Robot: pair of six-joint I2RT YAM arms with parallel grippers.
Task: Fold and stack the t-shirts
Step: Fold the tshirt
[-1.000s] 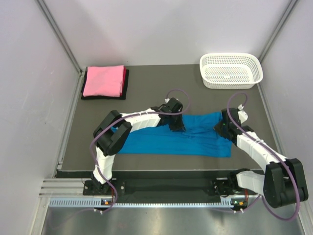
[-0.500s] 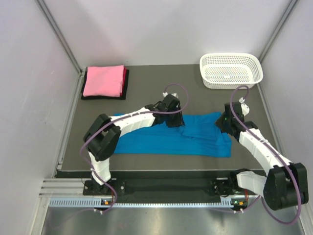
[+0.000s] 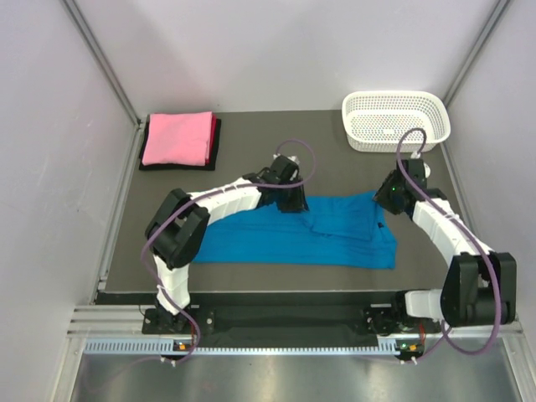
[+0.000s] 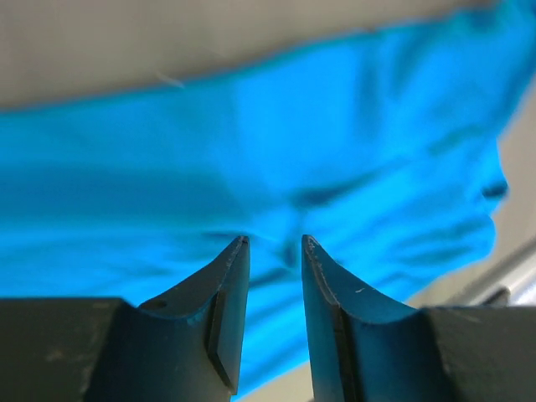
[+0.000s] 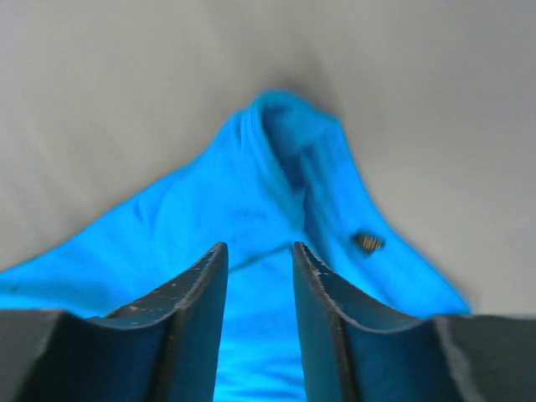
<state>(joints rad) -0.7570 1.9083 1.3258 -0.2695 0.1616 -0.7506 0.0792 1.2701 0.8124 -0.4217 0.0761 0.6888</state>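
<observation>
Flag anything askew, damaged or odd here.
Nothing spilled or damaged. The blue t-shirt lies as a long strip, rumpled and unevenly layered at its right end, where a small dark speck sits on the cloth.

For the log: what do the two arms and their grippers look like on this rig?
Both the left arm and right arm have white links between chunky black joints, each trailed by a looping purple cable. The left gripper and right gripper carry dark, curved fingers tapering to blunt tips. No markings visible.

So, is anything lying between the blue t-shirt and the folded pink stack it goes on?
Nothing visible does: only bare dark grey table lies between the blue t-shirt and the folded pink stack.
</observation>
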